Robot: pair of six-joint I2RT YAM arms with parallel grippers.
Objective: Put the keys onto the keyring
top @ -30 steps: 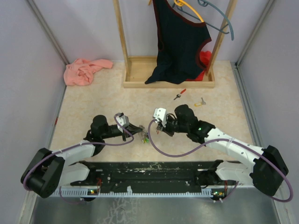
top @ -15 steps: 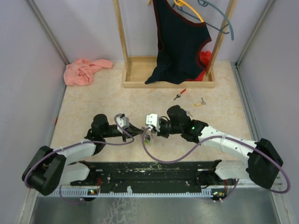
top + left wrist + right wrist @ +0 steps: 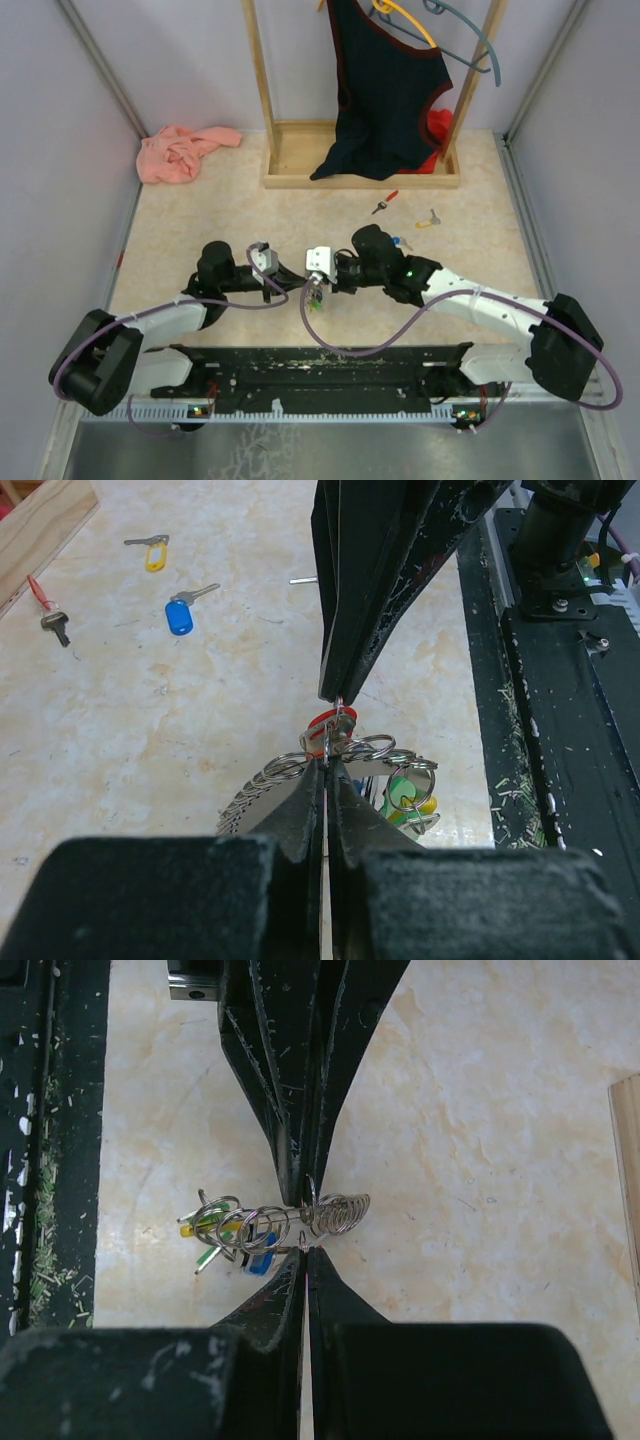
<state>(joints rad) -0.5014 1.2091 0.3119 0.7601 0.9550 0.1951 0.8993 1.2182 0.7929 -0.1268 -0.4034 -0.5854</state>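
The keyring [image 3: 300, 780] is a ridged metal coil with several small rings and green, yellow and blue tags; it also shows in the right wrist view [image 3: 335, 1215] and the top view [image 3: 315, 294]. My left gripper [image 3: 328, 767] is shut on the keyring and holds it well above the floor. My right gripper [image 3: 306, 1250] is shut on a red-headed key [image 3: 320, 726] and presses it against the keyring, tip to tip with the left gripper. The two grippers meet in the top view, left [image 3: 297, 279] and right [image 3: 326, 281]. Loose keys lie behind: a blue one [image 3: 180, 615], a yellow one [image 3: 152, 553] and a red one [image 3: 385, 203].
A wooden clothes rack [image 3: 360, 160] with a dark top on a hanger stands at the back. A pink cloth [image 3: 180, 152] lies at the back left. A black rail [image 3: 320, 362] runs along the near edge. Grey walls close both sides.
My right gripper has moved left with the key until its tips meet the left gripper at the keyring. The left gripper has held nearly still.
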